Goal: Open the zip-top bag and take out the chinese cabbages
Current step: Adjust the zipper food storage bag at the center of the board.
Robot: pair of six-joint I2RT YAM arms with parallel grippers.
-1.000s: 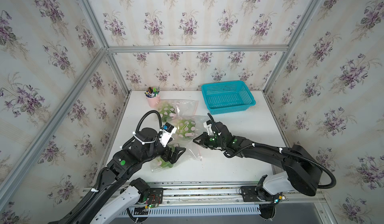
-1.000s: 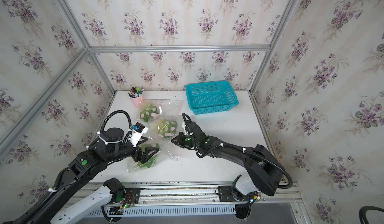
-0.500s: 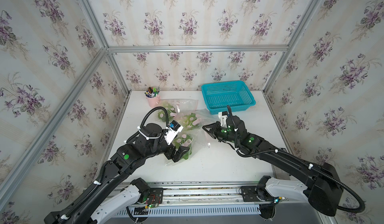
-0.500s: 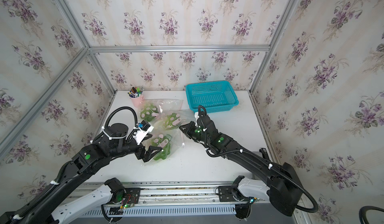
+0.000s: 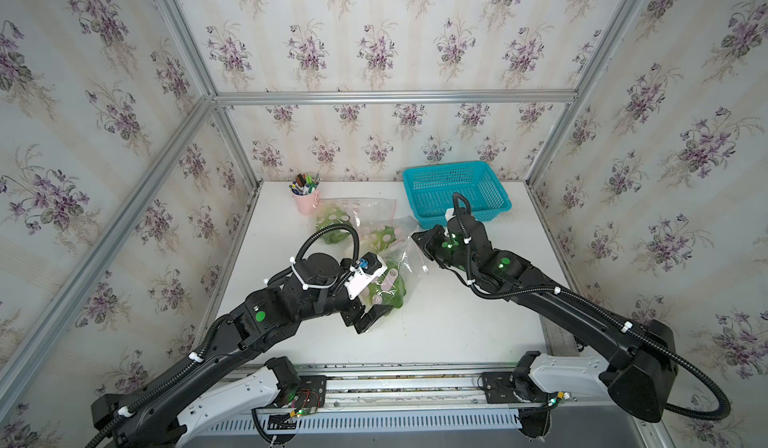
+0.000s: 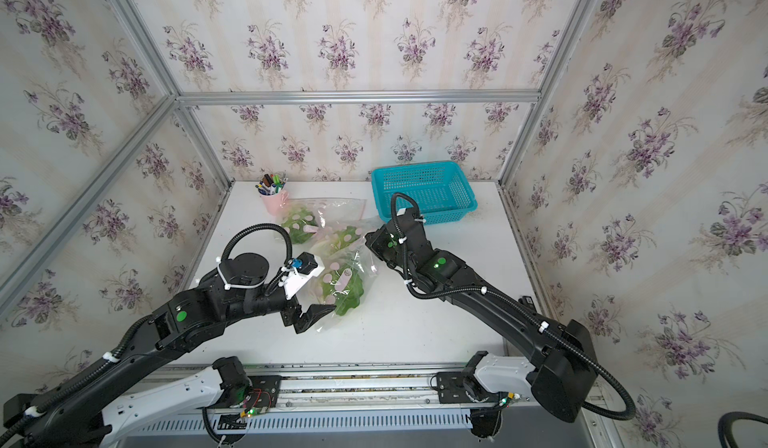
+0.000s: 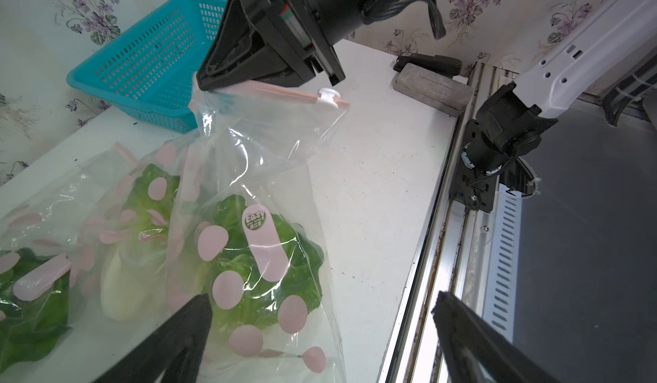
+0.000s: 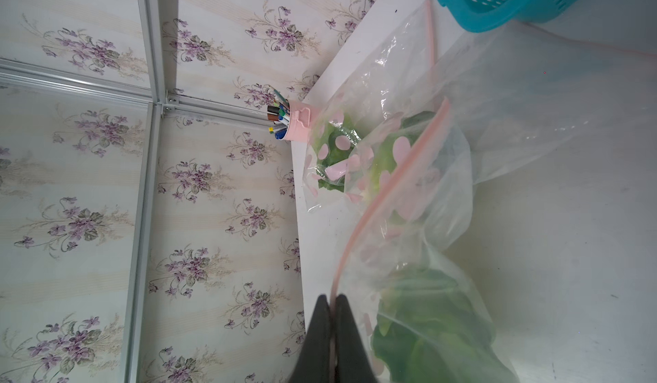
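Stretches the right arm long across the table, right gripper pinched tight on the pink strip of the zip-top bag, holding that top edge up. Bends the left arm in low, left gripper spread wide at the bag's bottom, holding nothing. Shows chinese cabbages bagged, resting on the table.

Left end effector gapes wide; right end effector is pinched closed.
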